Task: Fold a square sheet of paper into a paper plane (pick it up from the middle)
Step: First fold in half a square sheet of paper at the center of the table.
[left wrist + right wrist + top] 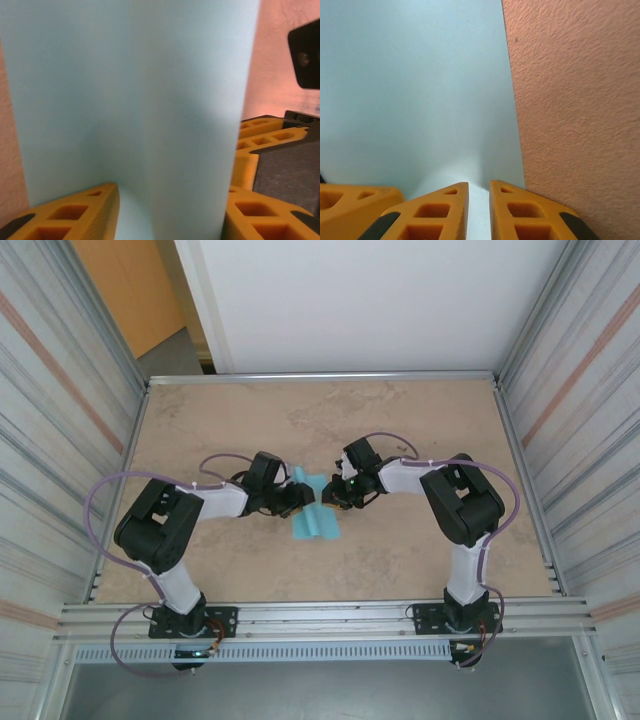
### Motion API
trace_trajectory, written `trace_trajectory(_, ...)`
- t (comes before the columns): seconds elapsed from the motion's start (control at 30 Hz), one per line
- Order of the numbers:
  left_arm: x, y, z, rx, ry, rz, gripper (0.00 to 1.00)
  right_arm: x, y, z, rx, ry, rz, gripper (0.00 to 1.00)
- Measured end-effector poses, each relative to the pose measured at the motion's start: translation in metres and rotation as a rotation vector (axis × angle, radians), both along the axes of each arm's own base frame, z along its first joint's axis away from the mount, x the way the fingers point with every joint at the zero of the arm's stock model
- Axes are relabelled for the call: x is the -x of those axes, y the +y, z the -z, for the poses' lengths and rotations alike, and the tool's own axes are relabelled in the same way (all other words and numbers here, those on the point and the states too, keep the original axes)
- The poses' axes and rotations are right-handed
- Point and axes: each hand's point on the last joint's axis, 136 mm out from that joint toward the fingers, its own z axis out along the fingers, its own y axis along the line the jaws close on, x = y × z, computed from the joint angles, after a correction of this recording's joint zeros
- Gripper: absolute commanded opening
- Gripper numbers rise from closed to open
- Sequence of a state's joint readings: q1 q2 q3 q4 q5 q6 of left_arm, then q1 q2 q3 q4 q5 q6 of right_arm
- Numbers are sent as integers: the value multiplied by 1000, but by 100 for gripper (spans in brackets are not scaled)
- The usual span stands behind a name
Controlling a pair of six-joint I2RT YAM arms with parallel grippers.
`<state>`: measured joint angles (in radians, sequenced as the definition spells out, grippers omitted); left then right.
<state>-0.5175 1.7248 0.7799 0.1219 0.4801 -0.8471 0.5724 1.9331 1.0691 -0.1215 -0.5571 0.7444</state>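
Note:
The light-blue square sheet of paper [314, 512] lies creased at the middle of the table, between both grippers. My left gripper [297, 498] comes at it from the left. In its wrist view the paper [140, 100] bulges up between the two yellow fingers [70, 215], which stand wide apart on either side of it. My right gripper [334, 494] meets the sheet from the right. There the yellow fingertips [447, 207] stand nearly together, with the paper [420, 90] lying flat beneath them and nothing pinched in the narrow gap of the gripper [479, 189].
The beige stone-patterned table [420, 430] has metal rails along its edges and corrugated walls on both sides. The right gripper's yellow fingers [260, 137] sit close at the right of the left wrist view. Bare table [580, 100] lies right of the sheet.

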Motion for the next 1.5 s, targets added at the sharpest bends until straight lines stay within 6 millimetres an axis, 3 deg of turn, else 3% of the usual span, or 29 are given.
trace_trajectory(0.13, 1, 6, 1, -15, 1, 4, 31, -1, -13, -8, -4, -22, 29, 31)
trace_trajectory(0.23, -2, 10, -13, 6, -29, 5, 29, -6, -30, -28, -35, -77, 70, 41)
trace_trajectory(0.43, -8, 11, -77, 139, -166, 22, 28, -26, -55, -92, -182, -263, 119, 63)
trace_trajectory(0.57, -5, 4, -119, 242, -252, 70, 28, -28, -50, -126, -298, -343, 78, 68)
trace_trajectory(0.77, 3, -7, -154, 353, -296, 138, 28, -21, -35, -154, -442, -362, 5, 70)
trace_trajectory(0.93, 7, -12, -163, 400, -294, 164, 28, -15, -26, -165, -508, -356, -38, 67)
trace_trajectory(1.23, 7, -13, -168, 421, -293, 169, 27, 3, -11, -160, -539, -299, -112, 62)
trace_trajectory(1.5, 2, -7, -165, 410, -285, 145, 26, 5, -11, -158, -540, -288, -116, 52)
